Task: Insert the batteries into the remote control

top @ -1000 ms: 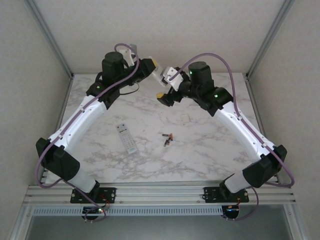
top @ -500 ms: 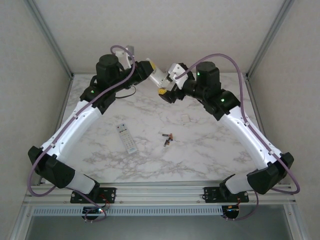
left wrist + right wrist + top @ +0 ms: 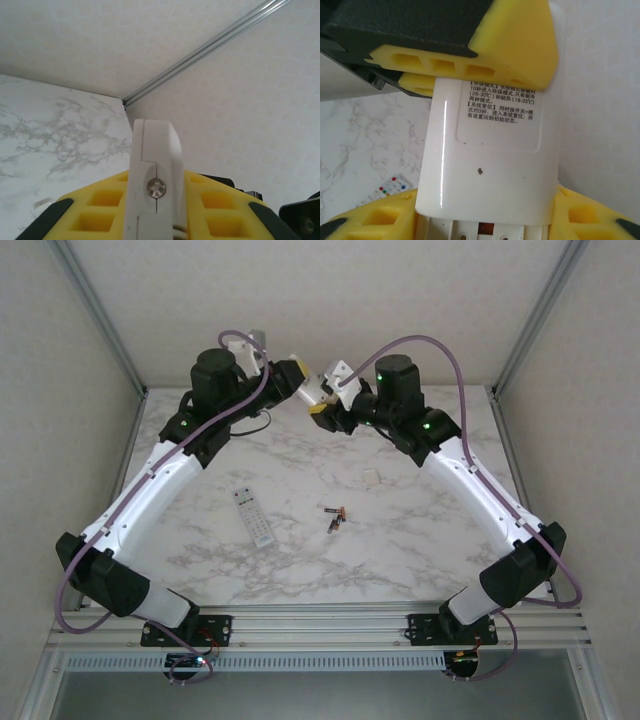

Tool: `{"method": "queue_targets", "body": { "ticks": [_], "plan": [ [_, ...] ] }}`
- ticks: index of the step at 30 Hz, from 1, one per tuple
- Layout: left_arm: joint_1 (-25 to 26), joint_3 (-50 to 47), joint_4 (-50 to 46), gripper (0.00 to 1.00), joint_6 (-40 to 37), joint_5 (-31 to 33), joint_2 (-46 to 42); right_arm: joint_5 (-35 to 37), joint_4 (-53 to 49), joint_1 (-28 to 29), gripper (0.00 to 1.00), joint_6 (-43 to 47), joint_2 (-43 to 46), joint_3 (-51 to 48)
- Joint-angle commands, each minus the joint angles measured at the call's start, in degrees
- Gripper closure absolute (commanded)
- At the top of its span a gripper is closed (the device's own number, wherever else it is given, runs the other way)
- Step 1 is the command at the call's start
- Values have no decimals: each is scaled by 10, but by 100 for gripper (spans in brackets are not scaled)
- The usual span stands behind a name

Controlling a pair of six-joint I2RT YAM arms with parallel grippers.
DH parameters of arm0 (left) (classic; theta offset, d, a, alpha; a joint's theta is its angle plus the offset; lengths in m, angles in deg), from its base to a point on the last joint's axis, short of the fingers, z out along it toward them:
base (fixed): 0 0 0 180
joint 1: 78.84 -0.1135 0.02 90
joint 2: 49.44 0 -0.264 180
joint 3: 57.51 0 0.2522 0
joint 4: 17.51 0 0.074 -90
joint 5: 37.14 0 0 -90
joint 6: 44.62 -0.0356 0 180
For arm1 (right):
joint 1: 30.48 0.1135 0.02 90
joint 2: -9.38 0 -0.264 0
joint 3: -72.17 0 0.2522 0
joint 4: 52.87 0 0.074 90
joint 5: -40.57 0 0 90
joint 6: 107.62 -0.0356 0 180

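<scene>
2 robot arms meet high above the far edge of a marble-patterned desk [image 3: 420,530], a white remote [image 3: 490,165] suspended in the air between them. The left claw [image 3: 155,215] is clamped on one end of the remote, which the left wrist camera shows edge-on and upright between that claw's 2 yellow fingers [image 3: 95,212]. From the right wrist camera, the remote's back faces the lens, its printed label partly covered by the left claw's fingers at the top. The right claw [image 3: 485,222] flanks the remote's other end, 1 yellow finger [image 3: 370,220] close against each long edge; whether it is actually squeezing cannot be told.

The batteries [image 3: 334,511] lie loose on the desk near its centre, close together and well apart from both claws. They are dark with reddish-orange ends. A second remote [image 3: 253,516], white with rows of buttons facing up, rests flat on the desk just left of the batteries, angled toward the left arm. A small pale piece [image 3: 372,477] sits beyond the batteries, too small to identify.
</scene>
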Motion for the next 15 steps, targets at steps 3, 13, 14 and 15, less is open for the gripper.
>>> {"method": "queue_targets", "body": {
  "ticks": [3,13,14,15],
  "plan": [
    [4,-2,-17,2,-26,76,-40,14,-28,-4,62,93,-9,2],
    [-99,-100,-172,1,-54,278,-180,20,-147,-8,61,414,-75,-54],
    [-101,-107,-183,0,-70,267,-180,22,-152,-8,61,428,-93,-56],
    [-102,-113,-192,0,-80,255,-178,22,-155,-8,61,437,-107,-57]
  ]
}}
